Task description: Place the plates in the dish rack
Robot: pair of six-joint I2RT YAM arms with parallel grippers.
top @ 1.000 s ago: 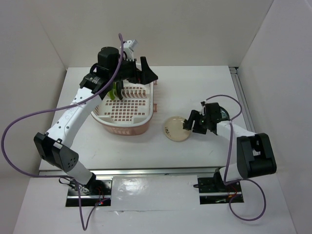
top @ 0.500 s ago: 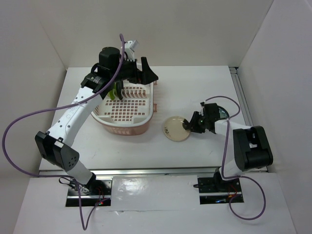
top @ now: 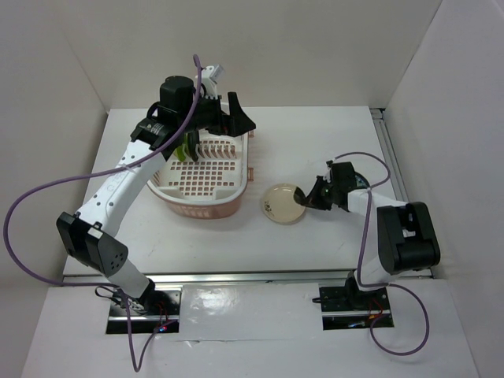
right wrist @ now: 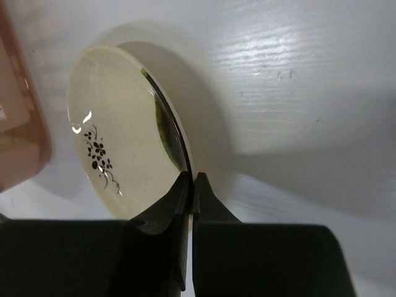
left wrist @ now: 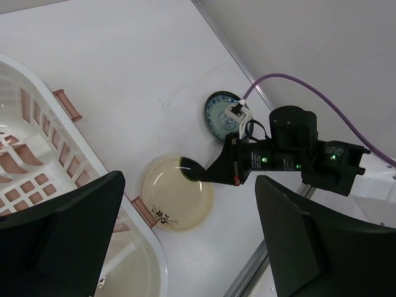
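Note:
The cream plate (top: 282,204) with a dark flower spot lies on the table just right of the dish rack (top: 206,206). My right gripper (top: 305,201) is shut on its right rim. The wrist view shows both fingertips pinching the thin edge of the cream plate (right wrist: 117,130) at the right gripper (right wrist: 190,179). The teal-blue plate (left wrist: 218,116) lies flat behind the right arm. A lime green plate (top: 187,147) stands upright in the rack's dividers. My left gripper (top: 224,122) hangs open over the rack's far end, holding nothing.
The rack's salmon handle (right wrist: 18,124) is close to the cream plate's left side. A metal rail (top: 390,150) runs along the table's right edge. White walls enclose the back and both sides.
My right gripper has moved in and shut on the cream plate's rim, and the plate has shifted slightly left. The left arm has stayed still.

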